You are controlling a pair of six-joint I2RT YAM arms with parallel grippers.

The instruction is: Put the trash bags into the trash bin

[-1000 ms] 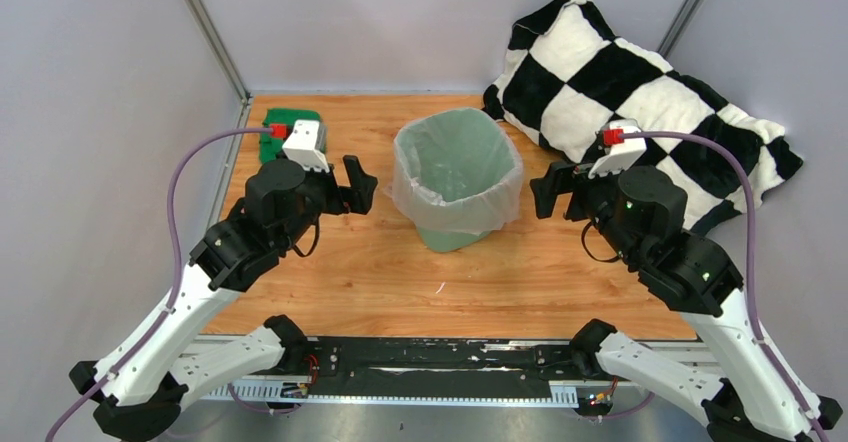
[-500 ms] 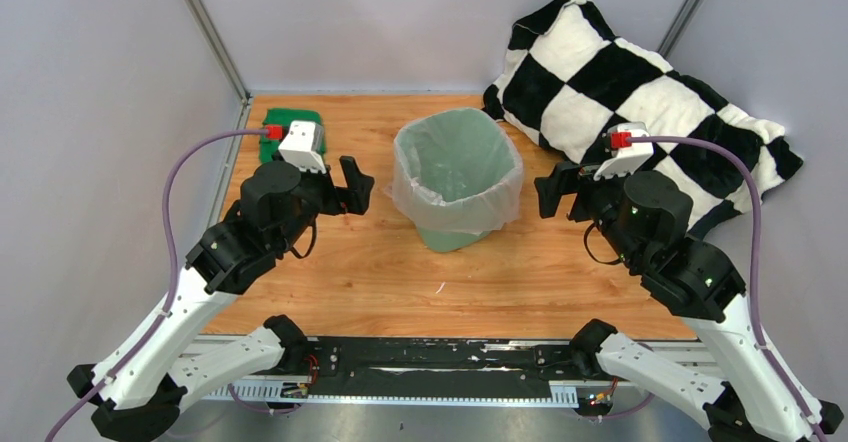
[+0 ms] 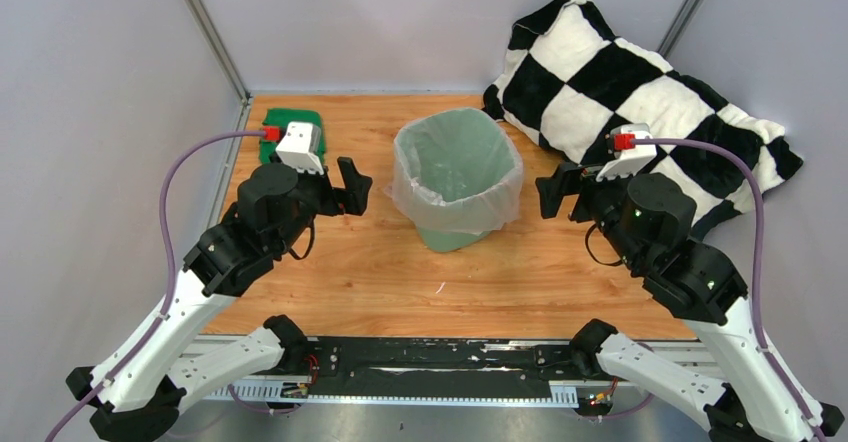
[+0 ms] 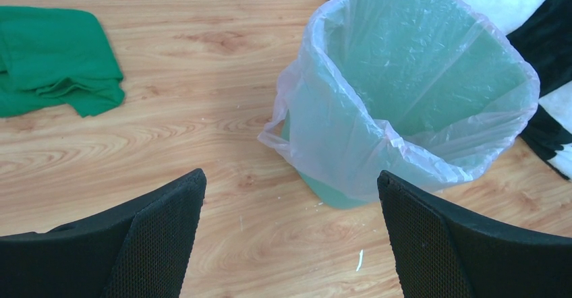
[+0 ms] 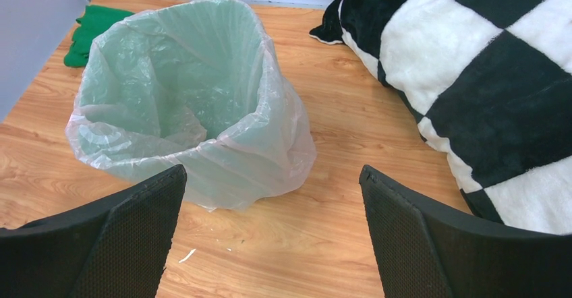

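**Top external: bag [image 3: 457,200] lines the bin [image 3: 446,239], both pincers empty**

The bin stands mid-table, nearer the far edge than the near one. The pale pink bag sits inside it, its mouth turned out over the rim and hanging as a loose skirt down the outer walls. That fold is what holds the mouth open and keeps the thin film from sliding in. Only the bin's green foot shows below the hem.

The left gripper [image 3: 352,186] hangs just left of the bin and the right gripper [image 3: 546,193] just right of it. Both are at about rim height and turned inward, and neither touches the plastic. Both wrist views show the fingers spread wide with nothing between them.

Flanking the bin like this, either arm could probably reach the rim to tuck a loose stretch. The hem looks uneven, baggier on the left side. Judged from how it lies, the task seems all but finished.

A green cloth [image 3: 291,122] lies in the table's [image 3: 400,282] far left corner, and a checkered cushion [image 3: 640,82] fills the far right corner. Both are apart from the bin.
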